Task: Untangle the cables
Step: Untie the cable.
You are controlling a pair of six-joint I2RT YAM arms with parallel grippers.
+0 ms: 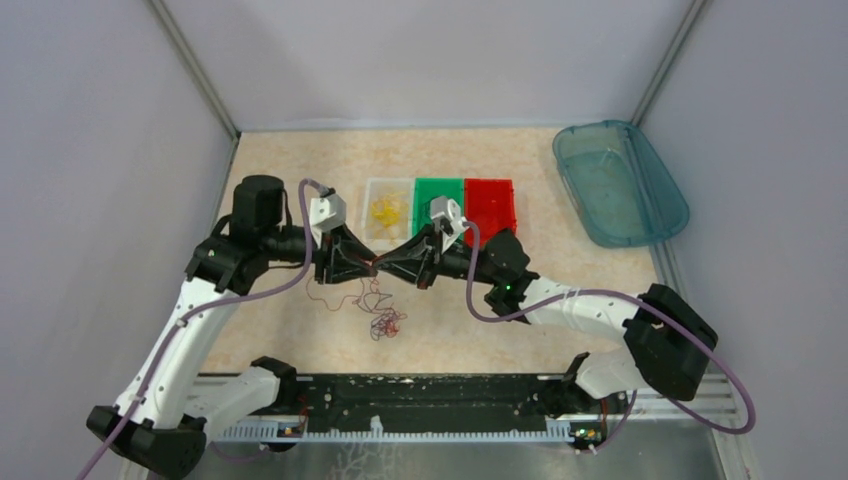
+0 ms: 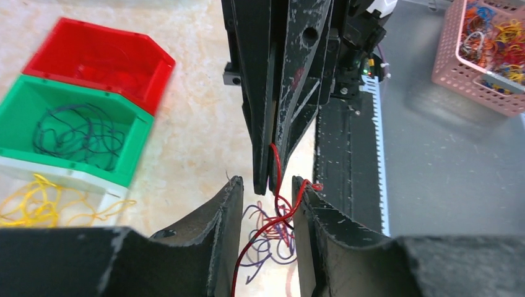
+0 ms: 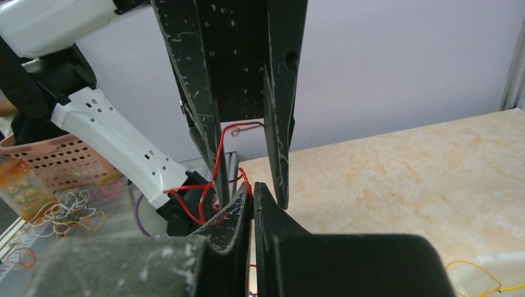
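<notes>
**Tool state.** The right tool (image 3: 252,195) is closed, and the red wire (image 2: 275,167) is pinched at its tips. The left tool (image 2: 266,189) is open. Its fingers (image 2: 226,213) stand apart with the wire passing through the gap and touching only the tip of one finger, so it is not clamped.

**Governing relation.** In the top view the two tools meet tip to tip at centre frame, above the tabletop (image 1: 500,150). The left tool comes in from the left and the right tool from the right. In the left wrist view the red wire's long axis runs nearly vertically. It goes from the right tool's tips down through the left tool's gap to the tangle (image 1: 385,323), which lies on the tabletop just below the tools. The left tool is the nearer free tool. I judge that it needs only to close on the strand just beside the right tool's grip.

**Location of the cables.**
- The remaining tangle holds red and dark purple strands.
- Dark strands lie in the green bin (image 2: 133,133).
- Yellow strands lie in the white bin (image 2: 80,179).

**Materials and shapes.**
- The wire is very thin, glossy and springy, and it holds kinks and loose curls.
- The tool fingers are matte black wedges, scuffed with pale scratches.
- The tabletop is a smooth beige with a marbled pattern.

I judge that loops may snag while the wire is being pulled.
</notes>
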